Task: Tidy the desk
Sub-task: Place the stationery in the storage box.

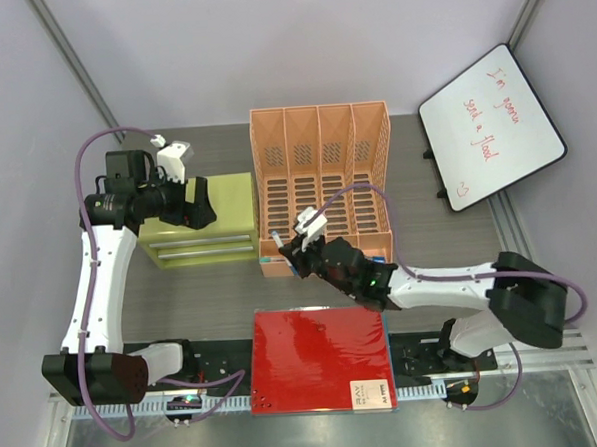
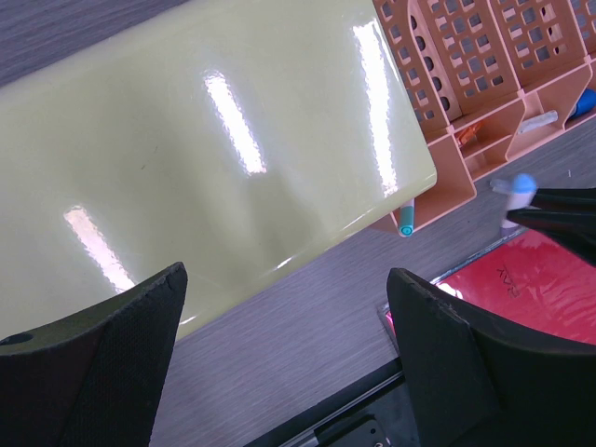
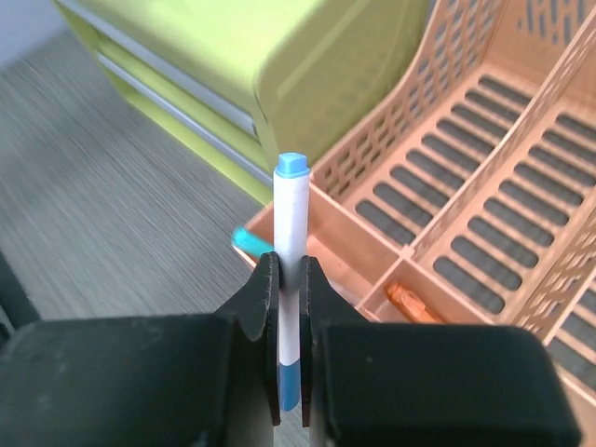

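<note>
Pinched tight in the right gripper (image 3: 290, 279): a white marker (image 3: 291, 209) with blue ends, barrel clamped low between the two black fingers, capped tip standing up past them. Held above the front left corner of the orange mesh file rack (image 3: 484, 177), just beside the lime-green drawer cabinet (image 3: 279, 65). At that corner of the rack, a teal pen (image 3: 247, 242) jutting out; in a low front pocket next along, an orange pen (image 3: 414, 303). Left gripper (image 2: 289, 279) spread wide, nothing between its fingers, hanging over the cabinet's glossy top. Underneath it all, the tabletop (image 1: 423, 212), dark grey wood grain, stretching from the back wall to the metal rail by the arm bases. Rack at the back centre, cabinet close against its left side, touching or not impossible to tell. Red folder (image 1: 321, 358) flat at the near edge between the two bases, lying across the rail. Small whiteboard (image 1: 491, 123) with red handwriting, tilted, at the far right.
</note>
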`<state>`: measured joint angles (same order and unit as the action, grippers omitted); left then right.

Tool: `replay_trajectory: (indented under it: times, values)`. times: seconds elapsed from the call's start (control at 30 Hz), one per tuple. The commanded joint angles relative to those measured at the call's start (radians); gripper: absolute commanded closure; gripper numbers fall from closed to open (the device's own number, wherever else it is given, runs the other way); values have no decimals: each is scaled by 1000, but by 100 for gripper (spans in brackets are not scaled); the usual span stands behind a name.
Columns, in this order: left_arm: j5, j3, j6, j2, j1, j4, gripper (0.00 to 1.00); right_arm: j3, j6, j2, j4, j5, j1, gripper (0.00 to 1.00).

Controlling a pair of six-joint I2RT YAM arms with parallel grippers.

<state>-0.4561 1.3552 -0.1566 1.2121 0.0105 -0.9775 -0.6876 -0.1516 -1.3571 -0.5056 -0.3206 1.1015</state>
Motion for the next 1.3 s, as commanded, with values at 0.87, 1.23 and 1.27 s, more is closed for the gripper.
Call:
replay_trajectory:
  times: [0.87,1.23,1.27]
  values:
    - [-9,-1,-9,-25,-6,23,11,46,21,-290,-600,-41,-51,78]
    - [-16,-2,-3,-29,-7,22,11,62,46,-217,-509,-89,-51,42]
    - [-13,-2,-6,-31,-7,22,11,65,46,-189,-486,-93,-51,39]
